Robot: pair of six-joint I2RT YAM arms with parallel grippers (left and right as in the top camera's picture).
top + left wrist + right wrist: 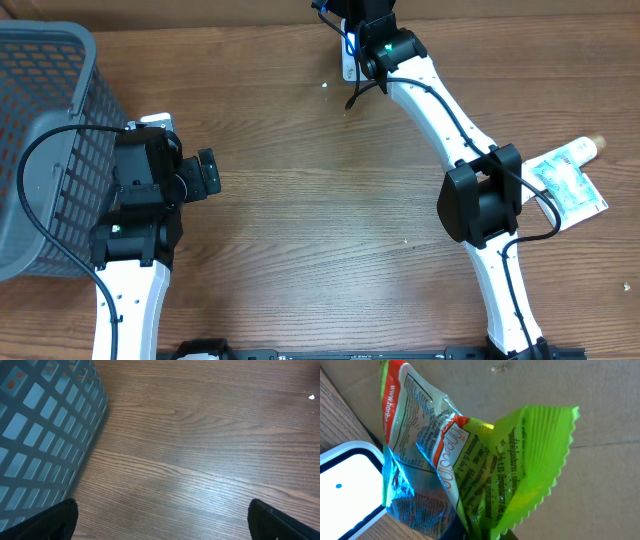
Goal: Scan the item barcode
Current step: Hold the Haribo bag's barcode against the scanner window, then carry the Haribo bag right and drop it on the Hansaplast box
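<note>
- Right gripper (475, 532) clamped one green packet (485, 470); one white scanner (345, 485) sat just left.
- Left gripper (208, 172) gaped wide, empty; one basket (45, 425) edge at left, open tabletop (200, 435) ahead.

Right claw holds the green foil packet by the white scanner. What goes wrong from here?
1. The crumpled green foil snack packet is creased and glossy; no barcode shows, so the white blue-rimmed scanner may misread.
2. The right claw pinches only its lower edge; it may slip or flop.

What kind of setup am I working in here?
Probably a mock checkout bench: a wooden table with a grey shopping basket, a white scanner-like device and a green snack packet.
</note>
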